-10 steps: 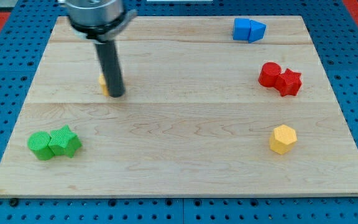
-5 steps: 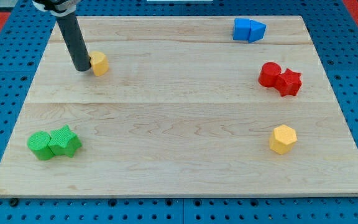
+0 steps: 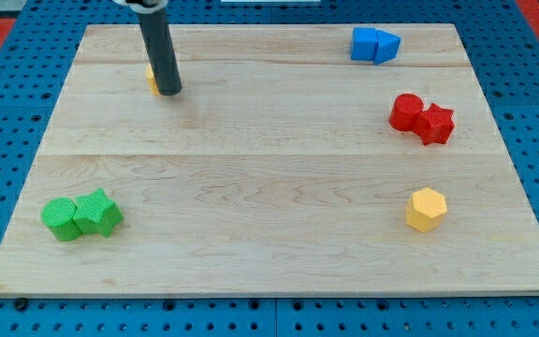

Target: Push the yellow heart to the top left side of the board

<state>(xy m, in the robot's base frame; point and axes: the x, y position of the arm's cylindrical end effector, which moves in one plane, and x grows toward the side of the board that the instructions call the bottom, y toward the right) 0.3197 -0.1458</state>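
Observation:
The yellow heart [image 3: 152,78] lies near the board's top left and is mostly hidden behind my rod; only a thin yellow sliver shows at the rod's left side. My tip [image 3: 170,92] rests on the board right against the heart, on its right and lower side.
Two blue blocks [image 3: 374,44] sit together at the top right. A red pair [image 3: 421,118] lies at the right. A yellow hexagon [image 3: 427,209] lies at the lower right. Two green blocks [image 3: 82,216] touch at the lower left. The wooden board [image 3: 269,187] lies on a blue pegboard.
The heart has moved up the board by a little. My tip went from the heart's left side round to its right and lower side, and now covers most of it.

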